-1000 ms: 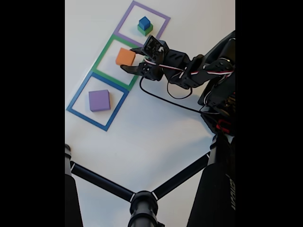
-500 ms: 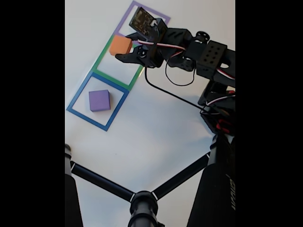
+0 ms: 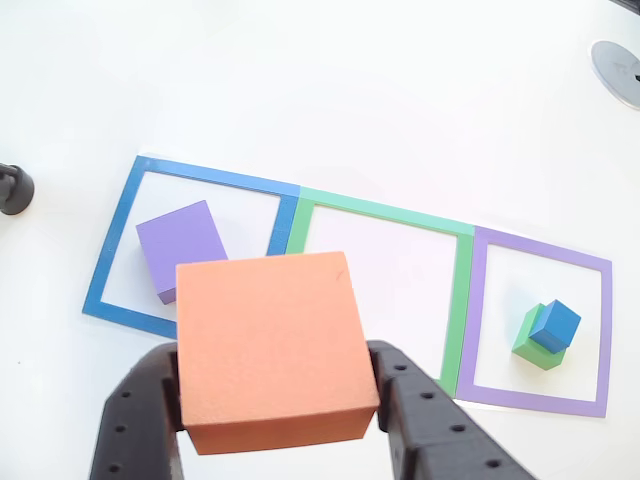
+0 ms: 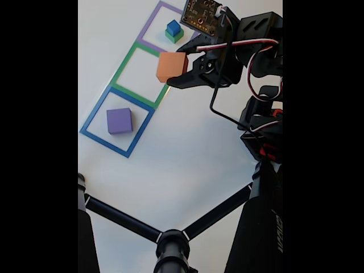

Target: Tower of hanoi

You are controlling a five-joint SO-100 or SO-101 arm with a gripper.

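My gripper (image 3: 275, 400) (image 4: 177, 69) is shut on the orange block (image 3: 270, 345) (image 4: 172, 66) and holds it in the air above the table. The purple block (image 3: 181, 248) (image 4: 119, 120) lies flat inside the blue tape square (image 3: 118, 225) (image 4: 94, 111). In the purple tape square (image 3: 540, 255) (image 4: 151, 23) the blue cube (image 3: 556, 325) (image 4: 173, 27) sits on the green block (image 3: 528, 340) (image 4: 170, 36). The green tape square (image 3: 385, 208) (image 4: 124, 63) between them holds nothing. In the other view the orange block hides part of the table and the near corner of the blue square.
A black tripod (image 4: 170, 242) with spread legs stands at the near edge in the fixed view. The arm's body and cables (image 4: 261, 119) fill the right side. A grey round disc (image 3: 618, 68) lies at the far right in the other view, a black knob (image 3: 14, 188) at the left.
The gripper closed on the orange block in the green square and lifted it off the table, rising and swinging right. The green square now stands bare.
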